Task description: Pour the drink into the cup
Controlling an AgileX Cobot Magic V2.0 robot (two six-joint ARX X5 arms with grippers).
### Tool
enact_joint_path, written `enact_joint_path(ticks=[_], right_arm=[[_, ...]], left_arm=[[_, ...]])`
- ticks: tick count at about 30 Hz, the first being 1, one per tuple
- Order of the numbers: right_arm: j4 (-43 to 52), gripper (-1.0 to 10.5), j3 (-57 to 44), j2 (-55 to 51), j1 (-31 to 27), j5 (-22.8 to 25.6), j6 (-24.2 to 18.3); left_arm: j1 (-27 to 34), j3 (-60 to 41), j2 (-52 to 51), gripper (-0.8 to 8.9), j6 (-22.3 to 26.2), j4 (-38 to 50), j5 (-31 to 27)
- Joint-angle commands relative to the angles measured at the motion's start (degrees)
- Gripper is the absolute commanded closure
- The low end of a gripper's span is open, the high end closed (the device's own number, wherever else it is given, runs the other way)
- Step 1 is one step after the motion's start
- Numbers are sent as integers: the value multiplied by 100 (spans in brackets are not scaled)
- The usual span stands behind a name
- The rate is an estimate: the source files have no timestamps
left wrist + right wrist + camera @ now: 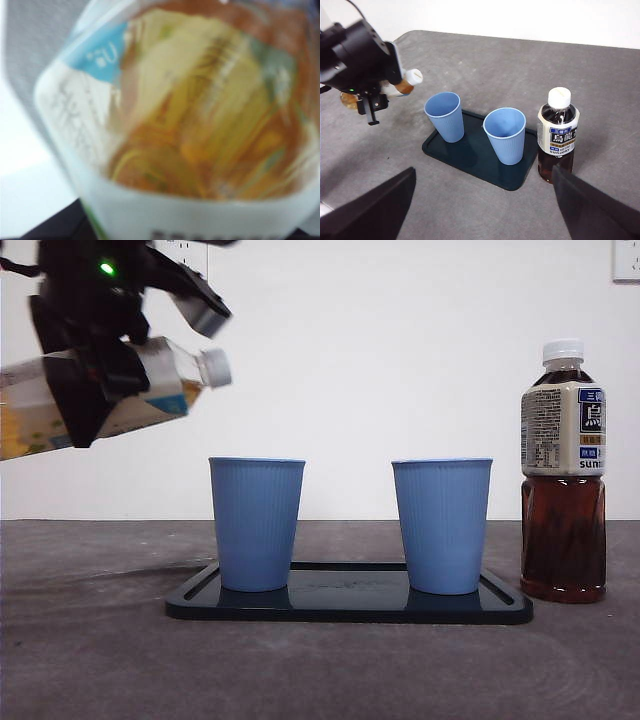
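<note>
The left end effector [90, 375], upper left of frame, grips the clear plastic yellow-drink bottle [150, 385], white cap still on. Its long axis lies near-horizontal, cap toward the left ribbed blue paper cup [256, 523], lower right. The right end effector [480, 200] waits, jaws apart.

The front view sits low, about level with the counter [100, 660], looking straight across at a white wall, close to the tray [350, 605] and two blue cups [257, 523]. The right wrist view looks down from high and farther back, taking in the same tray [470, 155], cups [445, 116] and dark tea bottle [558, 135]. The left wrist view is pressed against a tilted bottle [190, 115], blurred and filling the frame; that bottle [110, 395] also shows in the front view.
</note>
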Motion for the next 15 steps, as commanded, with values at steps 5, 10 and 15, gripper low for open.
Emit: enact_joint_path(ticks=[5, 10, 15], right_arm=[[33, 512, 96, 13, 35, -17, -44], [33, 512, 96, 13, 35, -17, -44], [33, 512, 96, 13, 35, -17, -44]], left_arm=[[-361, 387, 350, 659, 271, -15, -885], [-501, 387, 387, 659, 435, -33, -1224], [-557, 387, 387, 659, 450, -33, -1342]])
